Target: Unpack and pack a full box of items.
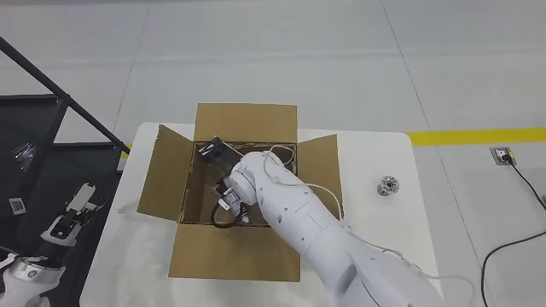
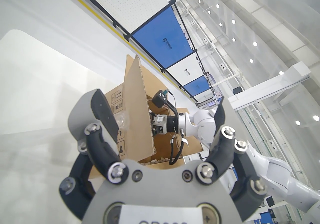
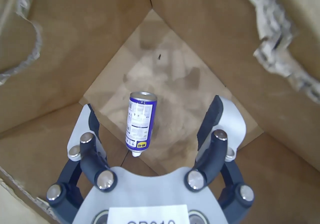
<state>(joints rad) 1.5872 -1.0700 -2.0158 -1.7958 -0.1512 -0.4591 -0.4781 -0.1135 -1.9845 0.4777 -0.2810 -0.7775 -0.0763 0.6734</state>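
Observation:
An open cardboard box stands on the white table with all its flaps spread out. My right gripper hangs inside the box, open, fingers pointing down at the floor of the box. A blue and white spray can lies on its side on that floor, below the gap between the fingers and untouched. In the top view my right gripper is low in the box's middle. My left gripper is open and holds nothing, off to the side of the box and facing it.
A small metal spool sits on the table to the right of the box. A black frame and a dark mat with small parts lie beyond the table's left edge. The box walls stand close around my right gripper.

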